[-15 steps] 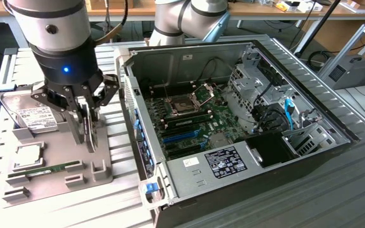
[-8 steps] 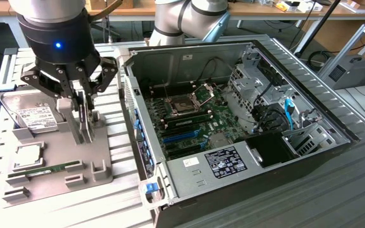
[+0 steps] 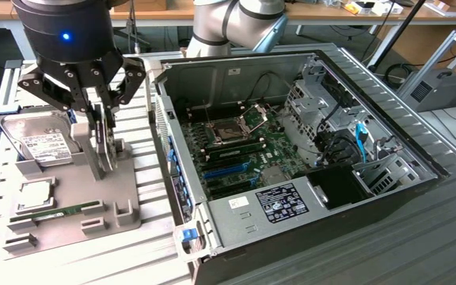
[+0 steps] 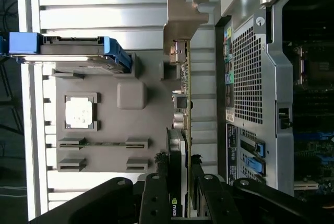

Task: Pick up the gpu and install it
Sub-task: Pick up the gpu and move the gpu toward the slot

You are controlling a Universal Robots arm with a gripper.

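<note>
The gpu (image 3: 110,148) stands on edge in a slot of the grey holder plate (image 3: 69,184), still seated there. My gripper (image 3: 99,113) has come down over it, one finger on each face, and looks shut on the card. In the wrist view the gpu (image 4: 183,85) runs edge-on, with its silver end bracket (image 4: 182,20) at the far end and the black cooler (image 4: 176,151) between my fingers; my gripper (image 4: 179,165) clamps that cooler end. The open computer case (image 3: 291,148) lies at the exterior view's right, with its motherboard (image 3: 236,148) and blue slots exposed.
On the holder plate there is also a silver hard drive (image 3: 42,139) in a blue-ended bracket, a square processor chip (image 3: 36,193) and a green memory stick (image 3: 54,212). The case's side wall (image 3: 168,136) rises close beside the gpu. Ribbed metal table (image 3: 418,237) surrounds everything.
</note>
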